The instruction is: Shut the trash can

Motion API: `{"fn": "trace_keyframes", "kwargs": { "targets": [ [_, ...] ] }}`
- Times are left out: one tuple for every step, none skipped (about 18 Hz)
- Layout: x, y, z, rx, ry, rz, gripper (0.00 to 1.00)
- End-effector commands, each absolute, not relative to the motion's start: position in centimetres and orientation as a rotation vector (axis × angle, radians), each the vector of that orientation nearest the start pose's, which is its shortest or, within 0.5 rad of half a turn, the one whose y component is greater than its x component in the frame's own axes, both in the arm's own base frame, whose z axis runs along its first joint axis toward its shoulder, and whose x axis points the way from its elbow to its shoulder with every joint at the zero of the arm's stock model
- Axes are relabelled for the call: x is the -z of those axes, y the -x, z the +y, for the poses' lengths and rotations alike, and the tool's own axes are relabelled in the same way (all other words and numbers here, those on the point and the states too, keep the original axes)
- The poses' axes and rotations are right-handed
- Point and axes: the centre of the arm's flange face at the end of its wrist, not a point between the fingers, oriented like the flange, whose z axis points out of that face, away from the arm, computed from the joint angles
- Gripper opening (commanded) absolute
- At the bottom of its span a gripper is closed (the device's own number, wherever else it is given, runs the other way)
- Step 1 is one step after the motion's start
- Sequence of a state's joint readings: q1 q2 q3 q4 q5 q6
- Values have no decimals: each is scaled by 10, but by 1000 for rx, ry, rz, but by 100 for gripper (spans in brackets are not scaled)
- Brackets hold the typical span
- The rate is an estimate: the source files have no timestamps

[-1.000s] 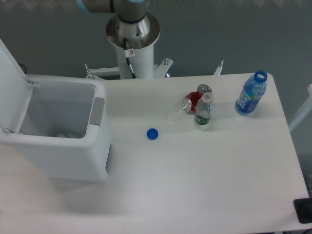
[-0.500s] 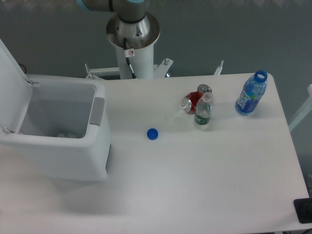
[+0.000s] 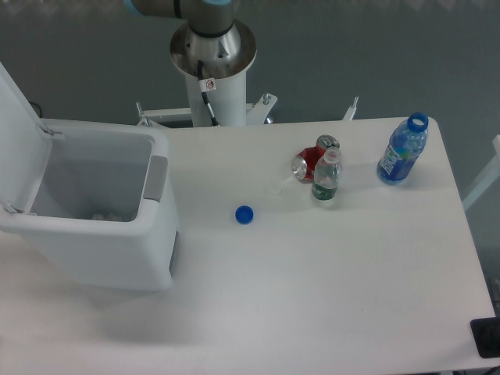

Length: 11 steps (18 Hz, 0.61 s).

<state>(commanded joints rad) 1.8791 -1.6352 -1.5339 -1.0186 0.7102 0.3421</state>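
The trash can [image 3: 101, 242] is a big boxy white bin at the left of the table. Its lid [image 3: 17, 125] stands raised at the far left, so the top is open and some white scraps show at the bottom inside. A grey tab [image 3: 156, 177] sits on its right rim. Only the arm's base column [image 3: 211, 62] and a bit of its upper joint show at the top. The gripper is out of view.
A blue bottle cap [image 3: 244, 214] lies mid-table. A red can [image 3: 311, 162] lies on its side beside a small clear green-labelled bottle [image 3: 326, 178]. An uncapped blue bottle [image 3: 403, 150] stands near the right back edge. A clear cap [image 3: 273, 188] lies left of the can.
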Motion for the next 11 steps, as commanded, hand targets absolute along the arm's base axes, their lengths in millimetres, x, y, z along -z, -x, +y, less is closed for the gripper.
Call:
{"fn": "trace_keyframes", "kwargs": {
  "targets": [
    [-568,-34,577,794,2271,314,100],
    [-567,-35,577,794,2273,315,100],
    [-566,-34,577,794,2274,312,100],
    [-566,-34,577,791,2274,313,100],
    [-565,-34,577,793,2277,312,100],
    [-562,-34,576,790,2282,309,100],
    [-560,-34,575,791,2286,305,100],
    [-559,-34,574,791,2287,309,100],
    [-557,-33,575,789,2289,309,100],
    [-556,-33,575,784,2294,308,100],
    [-554,-31,576,775,2302,302,100]
  ]
}}
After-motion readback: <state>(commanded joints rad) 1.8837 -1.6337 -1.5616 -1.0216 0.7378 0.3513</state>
